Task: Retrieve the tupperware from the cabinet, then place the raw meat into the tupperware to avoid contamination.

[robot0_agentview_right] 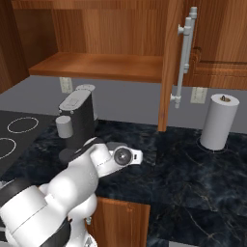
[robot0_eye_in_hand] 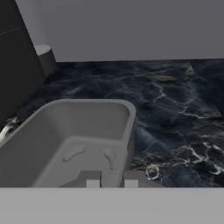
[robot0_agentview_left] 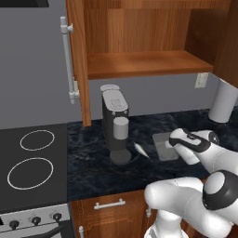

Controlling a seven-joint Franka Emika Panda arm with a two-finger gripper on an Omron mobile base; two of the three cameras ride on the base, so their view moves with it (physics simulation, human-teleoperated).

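The grey semi-clear tupperware is down at the dark counter, right of the coffee machine, and its inside looks empty. My gripper is shut on the tupperware's right wall, one fingertip inside and one outside. In the left base view the gripper reaches it from the right. The raw meat, a pale pointed sliver, lies on the counter just left of the tupperware; its tip shows at the hand view's left edge. Above, the cabinet stands open with a bare shelf.
A dark coffee machine stands left of the meat. A white paper-towel roll stands at the back right. The open cabinet door hangs over the counter's left part. A stove top lies further left.
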